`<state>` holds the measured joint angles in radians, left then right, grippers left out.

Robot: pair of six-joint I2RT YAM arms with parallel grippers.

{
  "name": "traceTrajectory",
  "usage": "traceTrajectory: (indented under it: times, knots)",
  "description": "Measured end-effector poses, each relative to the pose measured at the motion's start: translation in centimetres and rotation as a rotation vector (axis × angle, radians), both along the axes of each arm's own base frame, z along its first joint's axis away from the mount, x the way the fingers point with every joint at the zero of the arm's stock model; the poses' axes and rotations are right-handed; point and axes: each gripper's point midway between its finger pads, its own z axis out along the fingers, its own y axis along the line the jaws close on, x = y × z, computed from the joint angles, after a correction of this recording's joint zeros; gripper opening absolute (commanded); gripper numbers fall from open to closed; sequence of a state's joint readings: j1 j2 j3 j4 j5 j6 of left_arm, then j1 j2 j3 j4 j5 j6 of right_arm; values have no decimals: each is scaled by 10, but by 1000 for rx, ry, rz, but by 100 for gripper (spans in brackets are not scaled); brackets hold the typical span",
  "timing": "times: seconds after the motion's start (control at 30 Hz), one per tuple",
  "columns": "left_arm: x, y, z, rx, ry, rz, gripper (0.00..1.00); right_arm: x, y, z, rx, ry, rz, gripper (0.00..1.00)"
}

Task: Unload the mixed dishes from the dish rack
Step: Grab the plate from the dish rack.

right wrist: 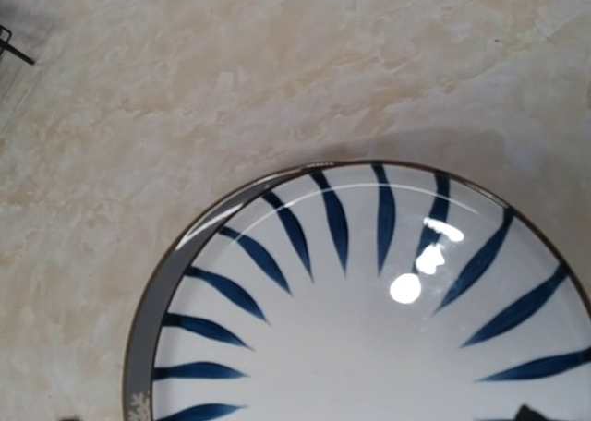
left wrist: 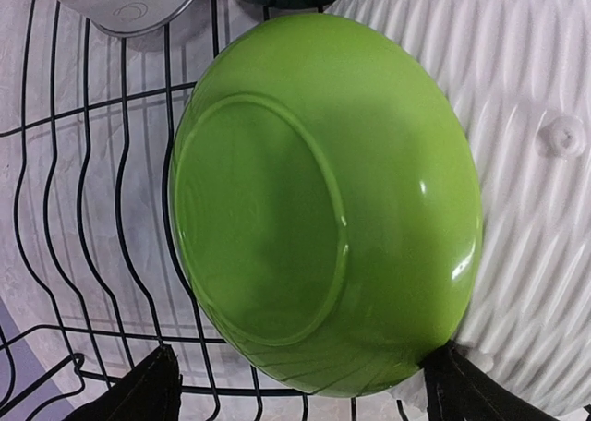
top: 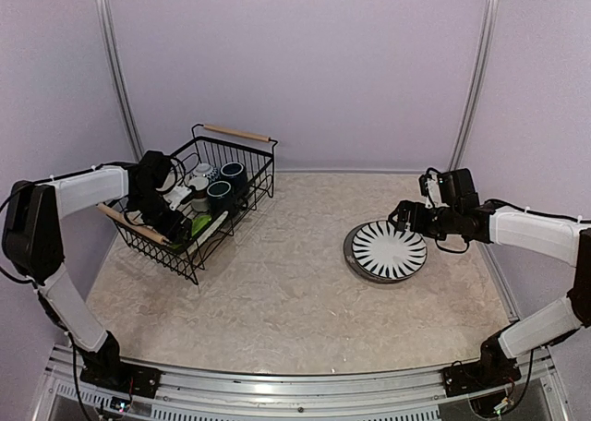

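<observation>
Left gripper is down in the black wire dish rack with wooden handles, jaws spread either side of the glossy green bowl, not clamped on it. Right gripper hangs open just over the black-and-white radial striped plate, which sits on the beige marbled table well apart from the rack

The left arm rises from its base, folds at a high elbow and reaches rightward, its wrist bent so the left tool points down; in the wrist view its fingers stand wide apart. The right arm mirrors it, forearm stretching leftward, the right tool held low and angled down, with only its dark fingertips showing, set far apart
</observation>
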<state>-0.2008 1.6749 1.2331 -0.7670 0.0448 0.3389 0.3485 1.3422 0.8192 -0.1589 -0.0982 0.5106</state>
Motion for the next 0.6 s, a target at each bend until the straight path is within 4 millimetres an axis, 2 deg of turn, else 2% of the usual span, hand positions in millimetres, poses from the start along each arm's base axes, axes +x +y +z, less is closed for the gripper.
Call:
traceTrajectory:
  times: [0.17,0.6]
  knots:
    - [2,2,0,6,-2,24,74,0,1,0,5,2,0,100]
    - [8,10,5,27,-29,83,61,0,4,2,21,-1,11,100]
